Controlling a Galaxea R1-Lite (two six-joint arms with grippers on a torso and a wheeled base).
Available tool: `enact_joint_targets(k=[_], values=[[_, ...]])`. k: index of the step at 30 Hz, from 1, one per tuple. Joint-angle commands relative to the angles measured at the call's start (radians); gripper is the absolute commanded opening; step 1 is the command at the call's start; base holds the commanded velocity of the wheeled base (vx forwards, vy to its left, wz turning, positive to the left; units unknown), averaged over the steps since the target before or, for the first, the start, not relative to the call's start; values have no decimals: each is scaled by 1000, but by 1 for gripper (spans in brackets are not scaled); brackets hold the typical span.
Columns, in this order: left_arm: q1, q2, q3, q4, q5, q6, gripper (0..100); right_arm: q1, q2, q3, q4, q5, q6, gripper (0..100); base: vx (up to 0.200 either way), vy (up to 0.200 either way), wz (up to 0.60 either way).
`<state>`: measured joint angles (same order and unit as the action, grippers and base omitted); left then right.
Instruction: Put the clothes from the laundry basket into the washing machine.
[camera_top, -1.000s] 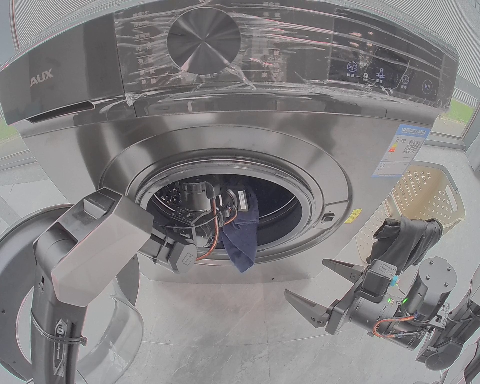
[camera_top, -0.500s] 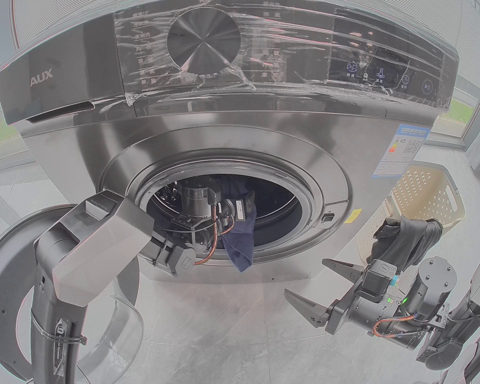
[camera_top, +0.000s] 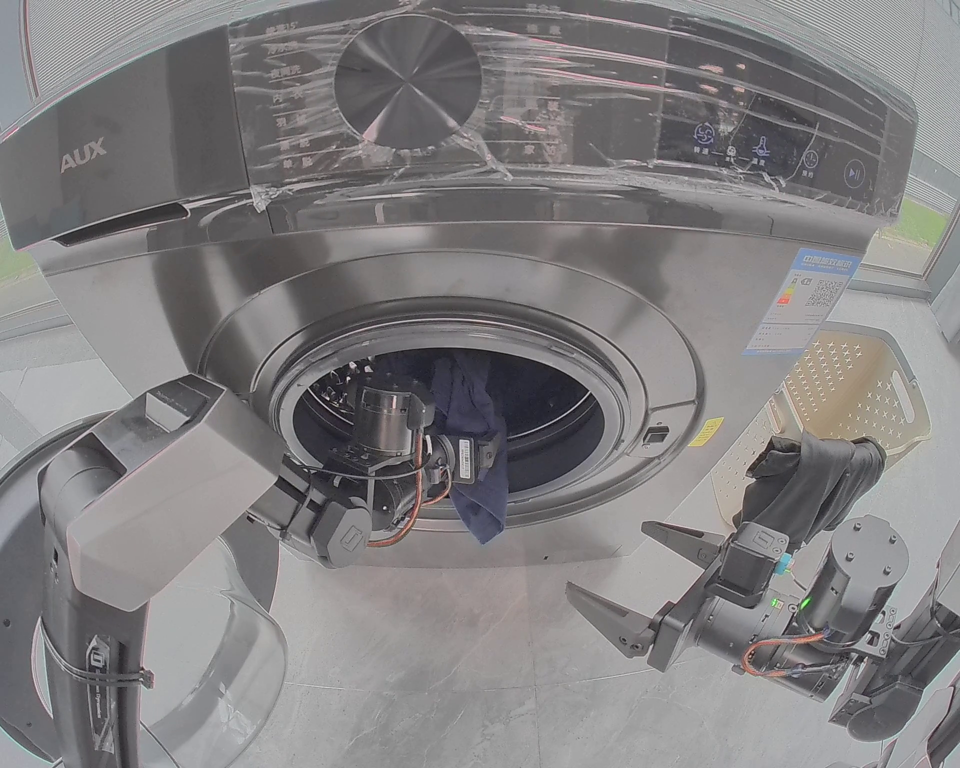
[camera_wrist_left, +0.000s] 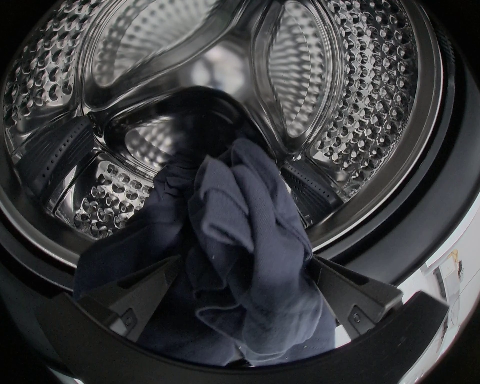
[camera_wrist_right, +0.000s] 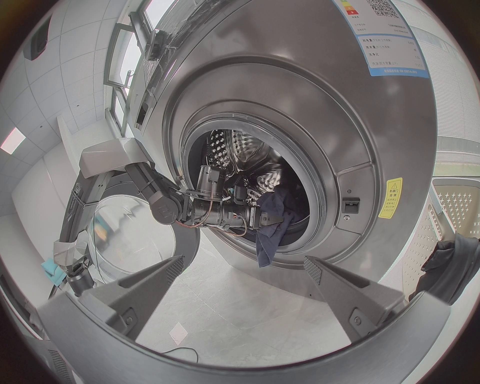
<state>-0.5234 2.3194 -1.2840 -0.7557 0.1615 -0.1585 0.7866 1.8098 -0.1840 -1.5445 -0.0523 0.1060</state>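
Head view: tiled floor (camera_top: 450, 650) under washing machine (camera_top: 600, 290)

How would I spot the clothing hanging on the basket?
Look right of the washing machine to the cream perforated basket. Draped over its near rim is a black garment, darker than the navy cloth hanging from the machine's opening.

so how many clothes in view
2: navy garment hanging over the washing machine opening's rim; black garment draped on the laundry basket. More may be hidden.
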Motion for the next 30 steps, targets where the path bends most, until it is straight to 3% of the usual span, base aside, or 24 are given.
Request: enact_joint_targets(k=[1, 3, 4, 13, 15, 16, 17, 19, 30], values=[[6, 21, 2, 10, 3, 7, 100, 0, 3, 0, 0, 0, 0, 100, 0, 0, 0], [10, 31, -1, 13, 6, 16, 100, 0, 5, 0, 0, 0, 0, 100, 0, 0, 0], [11, 41, -8, 12, 6, 19, 0, 0, 5, 0, 0, 0, 0, 100, 0, 0, 0], [10, 81, -124, -2, 6, 7, 0, 0, 5, 0, 0, 0, 0, 100, 0, 0, 0], [8, 91, -172, -4, 6, -29, 0, 0, 5, -2, 0, 0, 0, 100, 0, 0, 0], [8, 91, -172, -4, 6, -29, 0, 0, 5, -2, 0, 0, 0, 100, 0, 0, 0], [5, 98, -201, -4, 6, -58, 0, 0, 5, -3, 0, 0, 0, 100, 0, 0, 0], [5, 110, -232, -11, 9, -75, 0, 0, 5, -3, 0, 0, 0, 100, 0, 0, 0], [6, 213, -460, -129, 35, -79, 0, 0, 5, -3, 0, 0, 0, 100, 0, 0, 0]])
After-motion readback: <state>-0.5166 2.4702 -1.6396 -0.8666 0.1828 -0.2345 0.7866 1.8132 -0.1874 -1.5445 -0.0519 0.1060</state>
